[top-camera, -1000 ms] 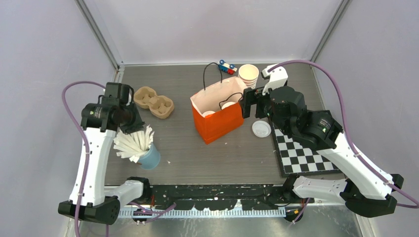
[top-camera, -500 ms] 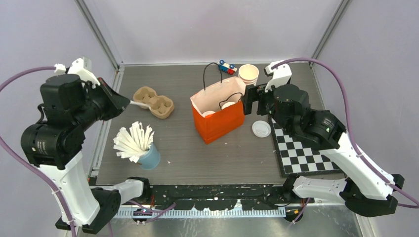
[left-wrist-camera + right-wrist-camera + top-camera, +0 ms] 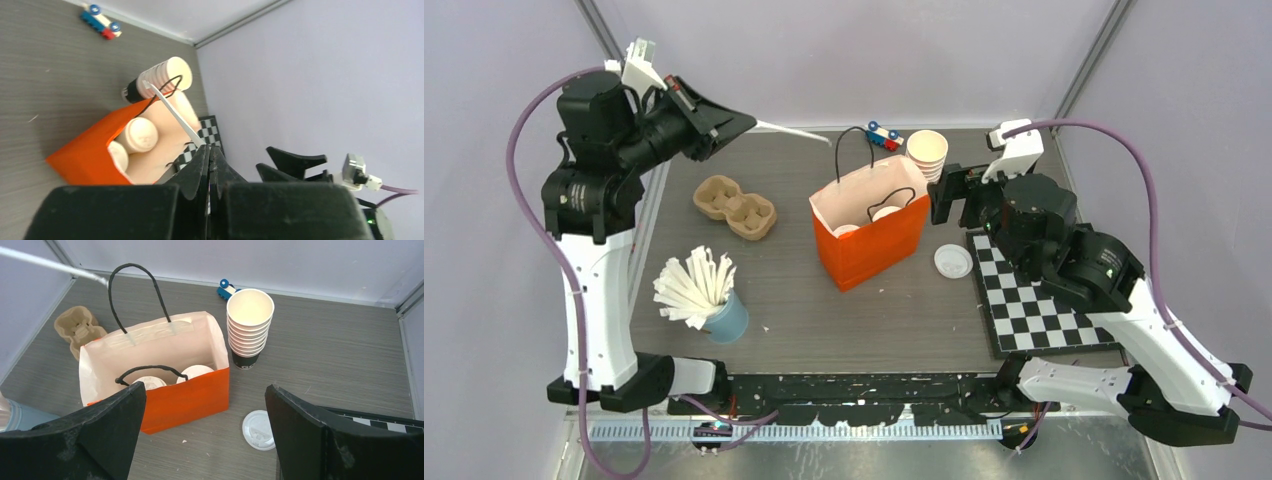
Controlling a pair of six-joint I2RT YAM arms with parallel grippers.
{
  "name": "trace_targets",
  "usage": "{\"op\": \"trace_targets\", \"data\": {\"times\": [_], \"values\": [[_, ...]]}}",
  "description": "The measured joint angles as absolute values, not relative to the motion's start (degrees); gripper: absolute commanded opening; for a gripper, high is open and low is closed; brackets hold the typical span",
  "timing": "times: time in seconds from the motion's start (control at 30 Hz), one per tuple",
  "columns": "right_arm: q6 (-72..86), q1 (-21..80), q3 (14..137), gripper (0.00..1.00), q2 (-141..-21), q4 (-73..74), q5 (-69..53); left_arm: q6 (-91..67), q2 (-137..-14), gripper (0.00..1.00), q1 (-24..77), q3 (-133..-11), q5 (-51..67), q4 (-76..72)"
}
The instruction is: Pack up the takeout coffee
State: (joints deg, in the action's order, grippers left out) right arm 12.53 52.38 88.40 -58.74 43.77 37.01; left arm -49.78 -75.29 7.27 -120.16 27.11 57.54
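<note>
This is a robotics lab test cell rather than a café. A grey wood-grain table (image 3: 794, 300) is boxed in by plain pale lilac wall panels (image 3: 874, 60) that meet at bare aluminium corner posts (image 3: 624, 70). Two white-and-black jointed robot arms, left (image 3: 599, 290) and right (image 3: 1169, 340), are bolted at the table's 7 and 5 o'clock corners, each trailing a purple cable (image 3: 1069, 123). A black-and-white checkerboard sheet (image 3: 1034, 310) lies at 4 o'clock. The coffee-shop items are sparse. Small white lidded paper cups (image 3: 197, 372) sit in an orange paper bag (image 3: 869, 250) at the centre, and a tiny blue-and-red toy car (image 3: 884, 135) lies at 12 o'clock.
</note>
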Motion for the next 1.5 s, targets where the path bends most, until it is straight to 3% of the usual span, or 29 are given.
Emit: {"op": "trace_targets", "data": {"times": [0.37,0.9,1.1,1.2,1.23,1.27,1.5], "values": [[12.27,52.38,86.76,0.93,-56.49,42.96,38.39,-58.41,-76.36,0.0,12.69,-115.18,34.5,37.36],[12.43,52.38,86.46,0.92,-55.96,42.98,38.59,-61.08,-74.35,0.02,18.63,-85.82,36.32,25.02],[12.6,52.38,86.46,0.92,-55.37,43.0,39.22,-60.4,-74.35,0.55,19.38,-80.01,36.49,24.4],[12.64,52.38,86.46,0.92,-55.37,43.03,39.24,-57.47,-73.76,0.73,17.91,-80.99,35.62,27.92],[12.64,52.38,86.46,0.92,-55.37,43.07,39.24,-56.07,-73.43,0.94,16.43,-82.13,35.31,30.59],[12.67,52.38,86.46,0.92,-55.4,43.11,39.22,-54.83,-73.19,0.99,15.16,-83.11,34.96,32.42],[13.32,52.38,86.46,0.92,-55.88,43.35,38.85,-42.09,-71.02,1.0,5.69,-95.72,28.1,54.68]]}}
